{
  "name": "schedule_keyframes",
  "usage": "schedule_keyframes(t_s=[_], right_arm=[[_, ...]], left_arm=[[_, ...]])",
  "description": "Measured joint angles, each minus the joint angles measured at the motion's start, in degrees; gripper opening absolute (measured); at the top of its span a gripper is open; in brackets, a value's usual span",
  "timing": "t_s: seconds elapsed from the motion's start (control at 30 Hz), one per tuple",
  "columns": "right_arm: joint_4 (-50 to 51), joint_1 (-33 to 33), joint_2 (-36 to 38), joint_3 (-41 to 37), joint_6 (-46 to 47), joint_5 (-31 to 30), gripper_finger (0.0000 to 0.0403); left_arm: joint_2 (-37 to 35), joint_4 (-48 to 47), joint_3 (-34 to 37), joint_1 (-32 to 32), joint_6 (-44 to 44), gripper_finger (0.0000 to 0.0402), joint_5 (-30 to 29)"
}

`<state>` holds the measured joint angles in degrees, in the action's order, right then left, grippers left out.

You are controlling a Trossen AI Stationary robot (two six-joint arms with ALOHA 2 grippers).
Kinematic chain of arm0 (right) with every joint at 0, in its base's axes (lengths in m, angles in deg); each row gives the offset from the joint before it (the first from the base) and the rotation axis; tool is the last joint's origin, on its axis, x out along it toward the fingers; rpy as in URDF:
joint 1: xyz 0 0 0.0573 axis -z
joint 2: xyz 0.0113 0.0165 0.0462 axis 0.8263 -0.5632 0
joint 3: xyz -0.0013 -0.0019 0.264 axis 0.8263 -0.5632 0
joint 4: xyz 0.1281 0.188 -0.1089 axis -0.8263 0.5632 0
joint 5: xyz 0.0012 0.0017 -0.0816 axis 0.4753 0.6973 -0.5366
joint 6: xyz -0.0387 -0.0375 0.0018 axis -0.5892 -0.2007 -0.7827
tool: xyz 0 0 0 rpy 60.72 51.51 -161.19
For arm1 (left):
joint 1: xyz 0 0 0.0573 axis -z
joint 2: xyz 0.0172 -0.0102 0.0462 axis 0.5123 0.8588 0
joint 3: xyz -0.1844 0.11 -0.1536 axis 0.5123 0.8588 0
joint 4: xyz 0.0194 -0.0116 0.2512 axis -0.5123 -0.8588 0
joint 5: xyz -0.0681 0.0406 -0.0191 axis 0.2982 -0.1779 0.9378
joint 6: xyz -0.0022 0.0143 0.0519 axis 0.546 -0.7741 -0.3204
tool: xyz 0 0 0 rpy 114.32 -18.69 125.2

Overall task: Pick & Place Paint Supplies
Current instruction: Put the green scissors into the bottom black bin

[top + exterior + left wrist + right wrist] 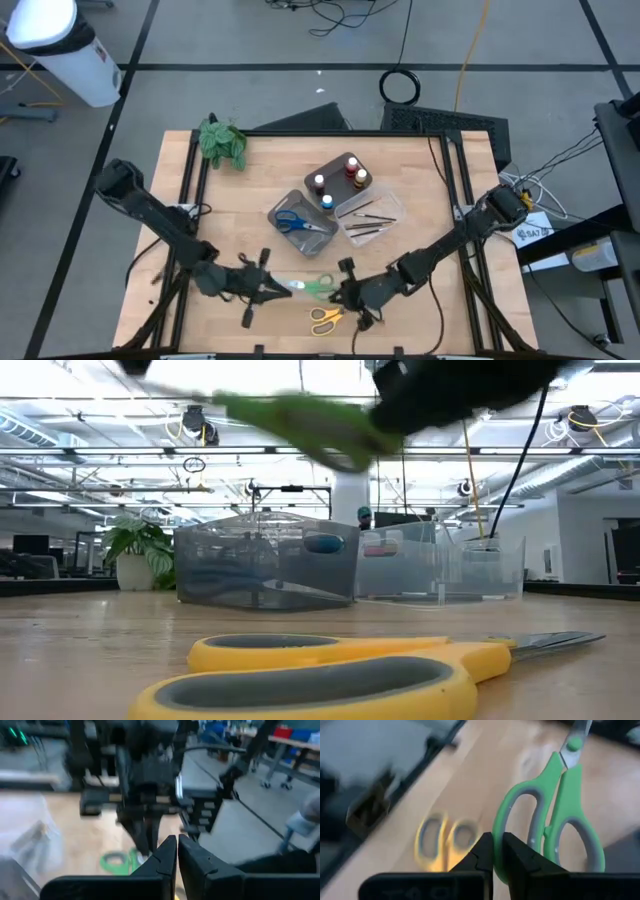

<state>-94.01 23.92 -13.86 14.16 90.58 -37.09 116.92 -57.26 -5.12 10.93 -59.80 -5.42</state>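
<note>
Holding the green scissors (555, 815) by a handle loop, my right tool (493, 851) is closed narrow on the rim of that loop and has them lifted clear of the table (420, 170), blades pointing toward my left tool (272, 289). My left tool is pinched shut at the blade end, just beside the tips; it does not grip them. The yellow scissors (325, 318) lie flat on the table just beside the pair I hold, near the front edge. The blue scissors (294, 223) already rest in the grey tray (281, 206), which I judge to be the target. To carry well, I keep the pinch firm, since a single-loop grip lets the pair swing, and I clear the tray wall before lowering.
</note>
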Motion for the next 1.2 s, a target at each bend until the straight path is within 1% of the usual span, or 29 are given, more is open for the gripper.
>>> schedule_keyframes(t_s=[0.07, 0.13, 0.17, 0.27, 0.3, 0.43, 0.5, 0.57, 0.63, 0.83, 1.1, 1.2], right_arm=[[-1.34, 1.47, 1.27, 0.11, 2.12, -2.13, 0.0012], [-1.25, 3.37, 2.51, 0.11, 5.38, -6.27, 0.0012], [-0.90, 4.81, 3.14, 0.11, 6.98, -7.14, 0.0012], [1.01, 9.06, 4.71, 0.11, 9.37, -7.09, 0.0012], [2.10, 10.52, 4.92, 0.11, 9.73, -6.67, 0.0012], [4.71, 16.47, 5.04, 0.11, 12.15, 0.47, 0.0012], [4.50, 18.78, 4.86, 0.11, 12.78, 3.55, 0.0012], [4.32, 20.36, 3.82, 0.22, 12.75, 5.30, 0.0012], [6.85, 21.26, 3.04, 0.18, 12.34, 6.24, 0.0012], [11.40, 22.03, 2.81, 0.18, 8.39, 6.25, 0.0012], [12.35, 21.98, 2.72, 0.17, -1.51, 6.50, 0.0012], [12.43, 22.02, 2.72, 0.18, -5.28, 7.94, 0.0012]], left_arm=[[-2.61, 0.21, -0.04, 0.06, -3.39, 0.0026, -2.24], [-4.74, 0.13, -0.07, 0.04, -7.47, 0.0026, -4.88], [-5.49, 0.15, -0.07, 0.03, -9.45, 0.0026, -6.08], [-6.69, 0.12, -0.11, -0.37, -13.75, 0.0026, -9.12], [-6.73, -0.12, -0.11, -0.63, -14.88, 0.0026, -9.75], [-6.71, -1.71, -0.11, -1.69, -17.80, 0.0026, -11.26], [-6.73, -2.97, -0.13, -2.44, -17.93, 0.0026, -11.26], [-6.73, -4.50, -0.13, -3.19, -16.89, 0.0026, -11.27], [-6.73, -6.16, -0.13, -3.93, -15.72, 0.0026, -11.31], [-6.73, -10.87, -0.17, -6.00, -11.91, 0.0026, -11.30], [-6.73, -12.71, -0.17, -7.72, -10.44, 0.0026, -11.29], [-6.73, -12.89, -0.17, -8.02, -10.44, 0.0026, -11.25]])
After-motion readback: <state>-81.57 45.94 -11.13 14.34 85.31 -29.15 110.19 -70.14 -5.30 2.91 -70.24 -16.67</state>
